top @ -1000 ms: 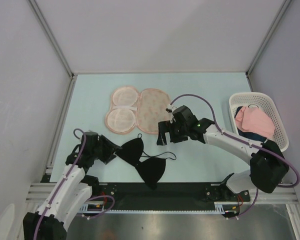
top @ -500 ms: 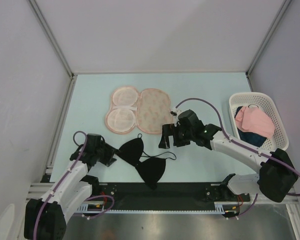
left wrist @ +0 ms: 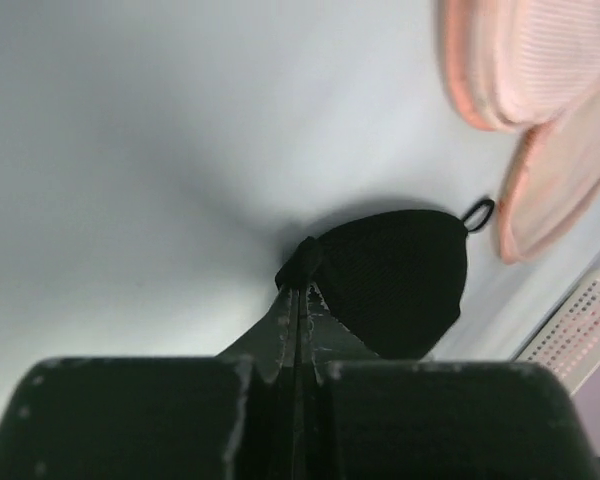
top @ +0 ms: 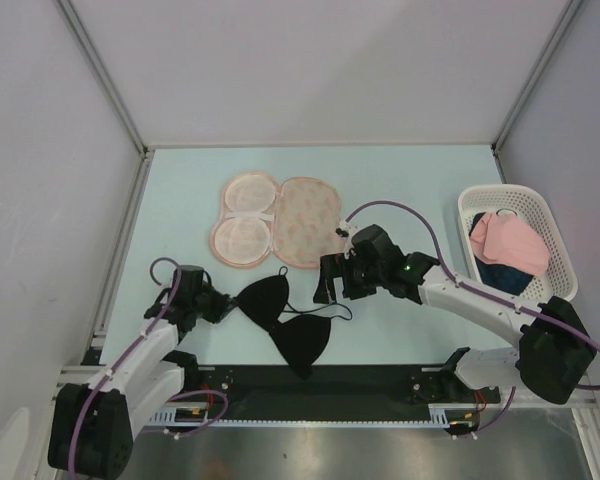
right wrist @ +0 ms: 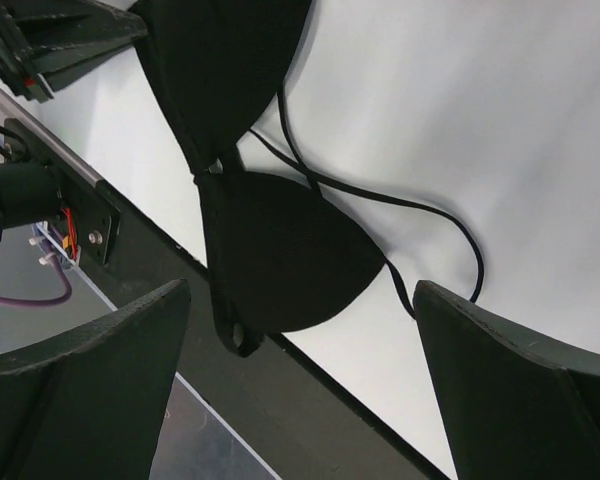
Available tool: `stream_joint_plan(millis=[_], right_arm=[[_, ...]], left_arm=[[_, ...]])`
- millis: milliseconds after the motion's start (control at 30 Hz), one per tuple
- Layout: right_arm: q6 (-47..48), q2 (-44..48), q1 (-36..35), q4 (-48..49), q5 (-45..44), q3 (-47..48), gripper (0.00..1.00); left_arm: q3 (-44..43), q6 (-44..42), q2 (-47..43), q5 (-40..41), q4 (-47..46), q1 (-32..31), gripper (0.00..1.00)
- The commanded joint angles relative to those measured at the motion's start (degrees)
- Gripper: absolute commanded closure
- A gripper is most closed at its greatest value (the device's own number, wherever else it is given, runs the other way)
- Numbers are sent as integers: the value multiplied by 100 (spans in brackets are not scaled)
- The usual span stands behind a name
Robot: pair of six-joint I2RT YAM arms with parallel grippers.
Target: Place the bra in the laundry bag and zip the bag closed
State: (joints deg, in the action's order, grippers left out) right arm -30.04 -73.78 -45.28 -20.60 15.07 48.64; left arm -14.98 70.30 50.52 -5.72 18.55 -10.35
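At lower centre of the top view, flat on the pale table [top: 400,180]: the bra [top: 292,325], two cups end to end on a slant, thin straps looping off to the right. Close to the laundry bag [top: 277,221], spread open above it at mid-frame, pale lining on the left half, patterned half on the right. Not yet inside; zip not yet begun.

Left gripper [top: 227,303]: pressed together on a bunched bit of black fabric at the tip of the upper-left cup, fingers [left wrist: 278,335] meeting edge to edge in the left wrist view. Right gripper [top: 323,287]: spread wide, hovering above the lower cup and straps, holding nothing.

Probably light all over, limp in the straps, springy in the moulded cups. Likely to sag and fold at the narrow bridge if lifted by one end. Better taken at a cup edge or the bridge than by a strap alone, thin enough to slip out or snag on the bag's rim.

Hard to make out: the zip pull, too small from above. Bag cut off at the upper right of the left wrist view. Lower cup's tip lost against the dark rail [top: 380,375] at the bottom of the top view, black on black. At far right, a white basket [top: 563,250] with a pink cloth [top: 507,240].
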Motion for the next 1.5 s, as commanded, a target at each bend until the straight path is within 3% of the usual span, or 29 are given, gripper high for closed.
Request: stream_joint_plan(millis=[0,167,333,500,633,867,1000,1267,1367,1400,1467], right_arm=[[51,101,-25,127,136,13,0],[481,-58,202,65,793,391,0],[1043,-154,493,442,1934,646,0],[1641,38,529,1266,2536,1023,0],[2265,-22,528,1085,2764,2024,0],[3452,-830,511,-347,2571,3993,0],[3146,-1068,388,2,3263,4110,0],[2127,-1279,-33,1328,4329,3398,5],[1950,-1358,-43,1453,4372,3310,19],[1932,-1367,-43,1480,4399,3275,30],[1792,-1359,-43,1637,4390,3239,42]], left_arm=[[-732,-1190,-516,141,0,24,100],[-1777,-2423,-939,-727,-491,24,100],[-2981,-3724,-544,-2818,-642,24,100],[-3730,-4893,-185,-4137,-214,24,100],[-4336,-5588,27,-5094,342,24,100],[-4566,-5695,124,-5554,334,15,100],[-4487,-5650,116,-5651,281,-55,100],[-4364,-5633,-104,-5765,237,-169,100],[-4355,-5650,-139,-5792,202,-213,100],[-4355,-5650,-157,-5809,202,-231,100],[-4346,-5633,-183,-5888,167,-248,100]])
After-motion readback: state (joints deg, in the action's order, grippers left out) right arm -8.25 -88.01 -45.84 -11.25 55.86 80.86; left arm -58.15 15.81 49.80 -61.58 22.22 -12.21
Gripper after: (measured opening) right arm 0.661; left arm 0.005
